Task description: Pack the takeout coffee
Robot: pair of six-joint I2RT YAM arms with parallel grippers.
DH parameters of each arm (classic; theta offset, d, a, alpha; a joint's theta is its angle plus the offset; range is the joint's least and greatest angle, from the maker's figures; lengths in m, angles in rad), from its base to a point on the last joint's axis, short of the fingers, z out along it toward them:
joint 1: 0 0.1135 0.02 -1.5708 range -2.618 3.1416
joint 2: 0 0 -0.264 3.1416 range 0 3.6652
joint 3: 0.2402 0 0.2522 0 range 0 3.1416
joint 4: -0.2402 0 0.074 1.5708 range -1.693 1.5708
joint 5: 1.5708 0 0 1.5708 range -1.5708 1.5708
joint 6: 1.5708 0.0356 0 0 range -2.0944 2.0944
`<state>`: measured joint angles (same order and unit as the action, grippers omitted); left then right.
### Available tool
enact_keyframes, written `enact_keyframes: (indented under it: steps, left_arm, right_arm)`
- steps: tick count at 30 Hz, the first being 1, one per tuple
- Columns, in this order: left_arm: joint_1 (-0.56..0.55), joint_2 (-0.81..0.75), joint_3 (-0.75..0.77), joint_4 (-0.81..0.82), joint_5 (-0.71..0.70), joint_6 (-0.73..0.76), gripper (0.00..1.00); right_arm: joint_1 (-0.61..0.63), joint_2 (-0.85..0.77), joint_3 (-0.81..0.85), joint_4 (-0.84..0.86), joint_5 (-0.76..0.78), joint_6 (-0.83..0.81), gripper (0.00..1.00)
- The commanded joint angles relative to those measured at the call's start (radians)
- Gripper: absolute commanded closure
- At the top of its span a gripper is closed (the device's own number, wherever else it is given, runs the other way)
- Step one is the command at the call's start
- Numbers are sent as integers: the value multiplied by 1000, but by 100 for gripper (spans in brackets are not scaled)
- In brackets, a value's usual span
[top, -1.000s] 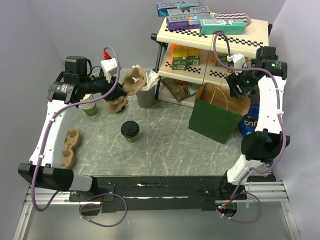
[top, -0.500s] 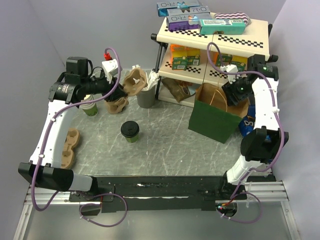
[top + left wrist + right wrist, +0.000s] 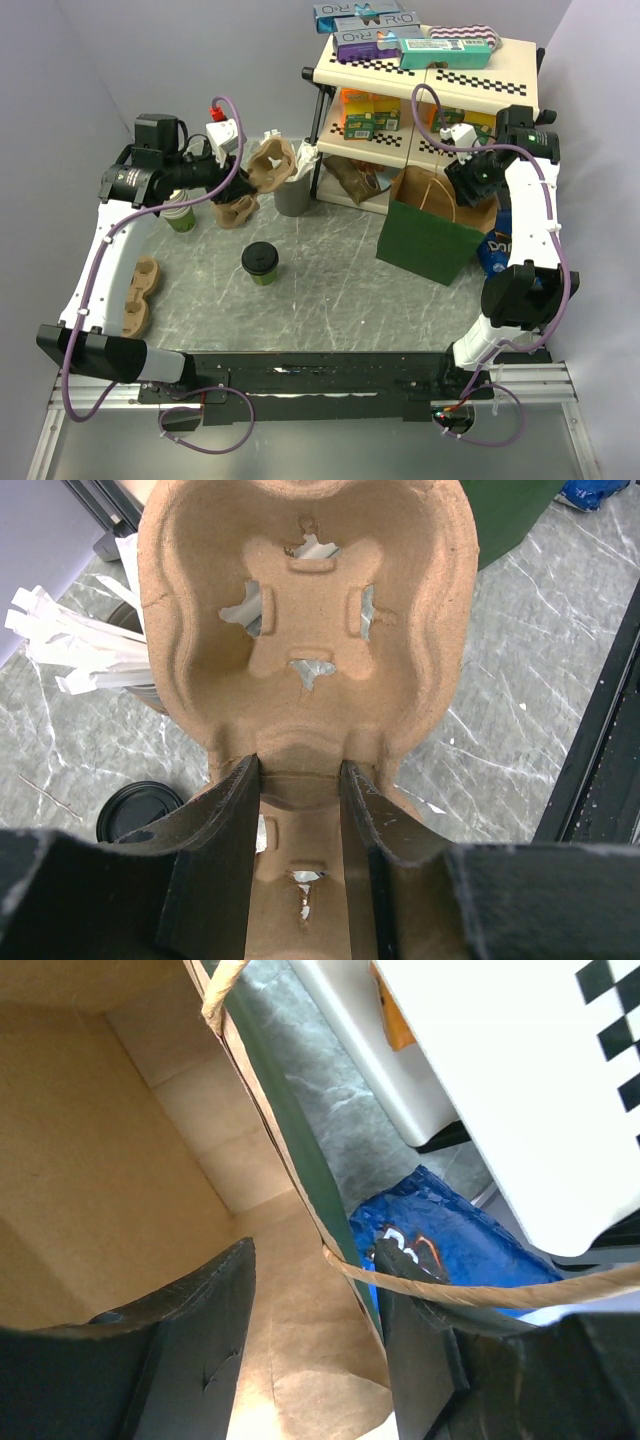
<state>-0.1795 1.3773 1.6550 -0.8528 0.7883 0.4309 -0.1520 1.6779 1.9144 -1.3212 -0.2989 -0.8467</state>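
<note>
The takeout coffee (image 3: pixel 260 262), a dark green cup with a black lid, stands mid-table; its lid shows at the lower left of the left wrist view (image 3: pixel 135 808). My left gripper (image 3: pixel 232 178) (image 3: pixel 298 770) is shut on the middle ridge of a brown pulp cup carrier (image 3: pixel 266 160) (image 3: pixel 305 610), held in the air behind and left of the coffee. My right gripper (image 3: pixel 470 187) (image 3: pixel 315 1325) is open astride the back wall of the open green paper bag (image 3: pixel 428 240) (image 3: pixel 300 1150), with one finger inside and one outside. A twine handle crosses in front of the jaws.
Another pulp carrier sits at the table's left (image 3: pixel 140 295). A grey holder of white cutlery (image 3: pixel 293 190) and a lidless cup (image 3: pixel 181 215) stand at the back. A checkered shelf (image 3: pixel 420 70) and a blue snack bag (image 3: pixel 497 250) flank the green bag.
My right gripper has moved left and down onto the bag's back wall. My left gripper has shifted slightly with the carrier. The coffee has not moved.
</note>
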Motion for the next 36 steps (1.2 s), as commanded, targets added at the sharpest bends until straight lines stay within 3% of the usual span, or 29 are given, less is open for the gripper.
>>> enact_keyframes:
  steps: [1,6,13,18,22,27,32,33,36]
  left_arm:
    - [-6,-11,0,37,14,2,99]
    - [-9,-11,-1,35,15,-3,99]
    - [-18,8,17,32,15,-4,99]
    - [-26,23,22,35,20,-3,99]
    - [-29,29,23,34,17,-1,99]
    - [-31,34,19,38,20,-3,99]
    - [-32,49,23,37,20,-1,99]
    - [-34,49,25,35,23,-1,99]
    - [-38,60,29,40,26,-10,99]
  right_arm:
    - [2,-29,49,20,9,-20,43]
    - [-26,-37,46,36,-14,9,48]
    - [-44,-60,9,60,-46,41,71]
    - [-70,-57,34,83,-52,83,82]
    - [-104,-76,25,132,-43,113,100]
    - [-86,-122,-12,166,-69,184,100]
    - [102,-210,-58,234,-11,370,100]
    - [255,-225,-57,246,24,406,100]
    - [530,-244,-27,339,201,498,100]
